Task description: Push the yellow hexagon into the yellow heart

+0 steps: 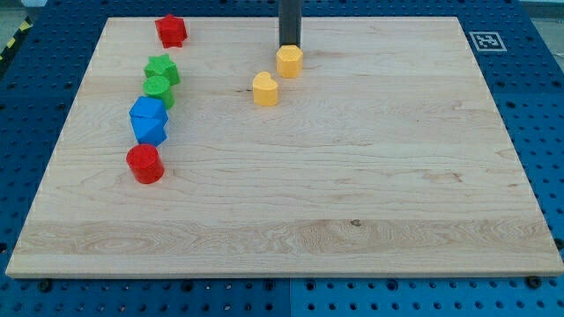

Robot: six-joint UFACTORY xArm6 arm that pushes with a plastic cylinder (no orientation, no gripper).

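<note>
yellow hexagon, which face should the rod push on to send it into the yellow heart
Push on the yellow hexagon at its upper-right face. The yellow heart lies just to its lower left, a small gap apart. My tip sits at the hexagon's top edge, so shifting slightly toward the view's right first looks best.

Lab bench: blue perforated baseplate (53,35)

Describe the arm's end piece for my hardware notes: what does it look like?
Only the rod shows: a straight, dark grey to black bar coming down from the view's top, plain, with no visible cables or markings. My tip looks slightly lighter at its very end, just above the yellow hexagon, with the yellow heart to its lower left. The rest of the arm is out of frame.
</note>
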